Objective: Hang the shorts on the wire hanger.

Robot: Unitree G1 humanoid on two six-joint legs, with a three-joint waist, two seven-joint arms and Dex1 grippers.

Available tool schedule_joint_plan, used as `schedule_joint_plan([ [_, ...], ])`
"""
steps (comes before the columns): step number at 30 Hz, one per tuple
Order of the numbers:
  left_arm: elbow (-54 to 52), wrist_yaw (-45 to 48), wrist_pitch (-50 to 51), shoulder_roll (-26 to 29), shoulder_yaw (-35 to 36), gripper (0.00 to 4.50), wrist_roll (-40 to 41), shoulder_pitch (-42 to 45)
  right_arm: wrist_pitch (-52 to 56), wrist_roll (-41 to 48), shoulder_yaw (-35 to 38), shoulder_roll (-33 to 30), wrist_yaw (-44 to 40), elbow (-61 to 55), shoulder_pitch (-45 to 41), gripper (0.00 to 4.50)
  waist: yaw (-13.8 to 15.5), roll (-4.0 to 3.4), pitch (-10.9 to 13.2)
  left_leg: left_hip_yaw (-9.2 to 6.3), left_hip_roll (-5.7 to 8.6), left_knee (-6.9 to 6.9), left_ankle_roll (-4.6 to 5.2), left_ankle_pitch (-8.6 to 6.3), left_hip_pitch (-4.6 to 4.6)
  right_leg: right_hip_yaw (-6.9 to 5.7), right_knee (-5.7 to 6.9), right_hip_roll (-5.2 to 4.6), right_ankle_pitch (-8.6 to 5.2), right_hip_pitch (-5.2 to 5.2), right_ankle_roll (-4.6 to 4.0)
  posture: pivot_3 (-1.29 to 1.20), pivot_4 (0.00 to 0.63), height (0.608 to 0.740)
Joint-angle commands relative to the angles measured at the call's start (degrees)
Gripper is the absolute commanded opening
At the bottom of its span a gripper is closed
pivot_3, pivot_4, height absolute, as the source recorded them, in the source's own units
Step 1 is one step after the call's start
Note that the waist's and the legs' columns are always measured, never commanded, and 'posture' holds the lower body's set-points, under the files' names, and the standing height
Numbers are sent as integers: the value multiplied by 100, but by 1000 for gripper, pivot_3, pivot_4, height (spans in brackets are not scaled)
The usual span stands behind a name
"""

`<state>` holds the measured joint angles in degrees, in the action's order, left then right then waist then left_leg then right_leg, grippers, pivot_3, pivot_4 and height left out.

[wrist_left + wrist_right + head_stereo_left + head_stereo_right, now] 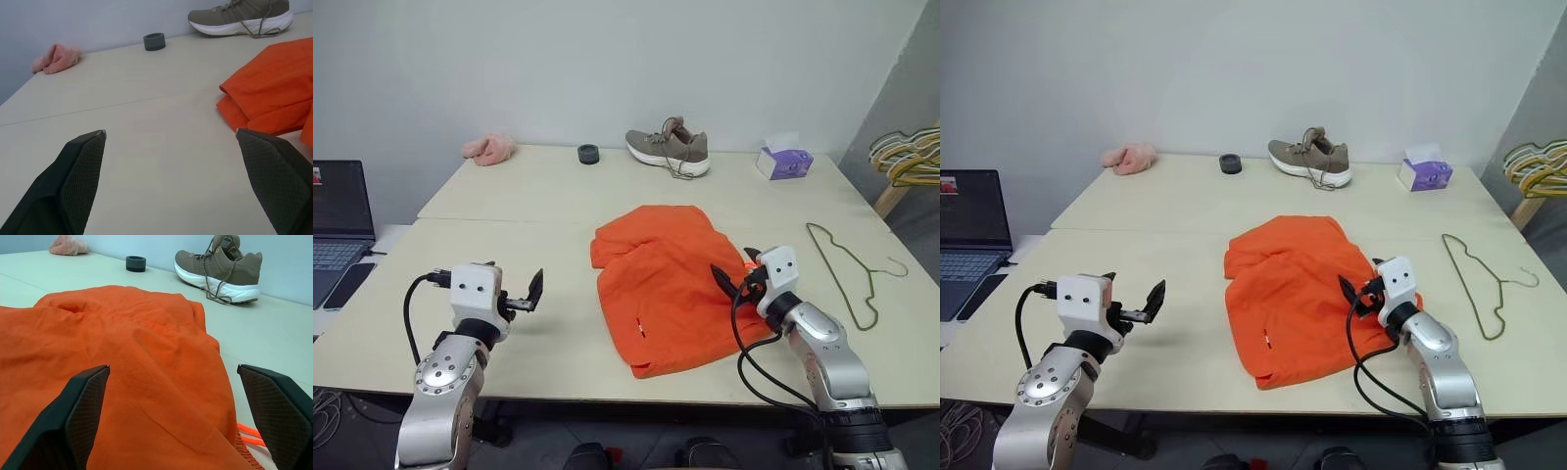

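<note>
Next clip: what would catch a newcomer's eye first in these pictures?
The bright orange shorts lie crumpled in the middle of the table, the loudest colour in the scene. The right claw hangs open at their right edge, while the left claw stands open over bare tabletop to their left. A thin wire hanger lies flat to the right of the shorts, and a grey shoe sits at the far edge.

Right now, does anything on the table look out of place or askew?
Nothing is spilled or damaged. The shorts lie rumpled and folded over, not flat, apart from the wire hanger. A lone shoe sits at the table's far edge.
</note>
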<state>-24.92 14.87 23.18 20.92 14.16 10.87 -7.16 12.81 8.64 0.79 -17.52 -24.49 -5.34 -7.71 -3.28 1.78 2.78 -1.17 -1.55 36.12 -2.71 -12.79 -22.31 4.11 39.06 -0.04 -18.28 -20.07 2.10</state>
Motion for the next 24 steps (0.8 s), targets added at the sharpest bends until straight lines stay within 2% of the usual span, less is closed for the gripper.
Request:
schedule_joint_plan([
  [1, -158, 137, -95, 126, -67, 4500, -30, 50, -179, -6, 65, -2, 56, -172, -56, 4456, 0, -1, 0, 0, 0, 0, 0, 0, 0, 0, 0, 0, 0, 0, 0, -38, 0, 740],
  [14, -214, 262, -19, 67, -105, 4500, 85, -24, -274, -20, 68, -111, -86, -244, 16, 4456, -3, -2, -1, 2, -1, 0, 0, 0, 0, 1, 0, 1, 0, -1, 0, -42, 0, 740],
  [24, -535, 1429, -38, 317, -451, 4500, 819, -337, -404, 31, 34, -361, -452, -254, -23, 4456, -21, -3, -2, 6, -3, 0, 0, 0, 0, 2, -1, 1, 0, -2, -1, -76, 0, 740],
])
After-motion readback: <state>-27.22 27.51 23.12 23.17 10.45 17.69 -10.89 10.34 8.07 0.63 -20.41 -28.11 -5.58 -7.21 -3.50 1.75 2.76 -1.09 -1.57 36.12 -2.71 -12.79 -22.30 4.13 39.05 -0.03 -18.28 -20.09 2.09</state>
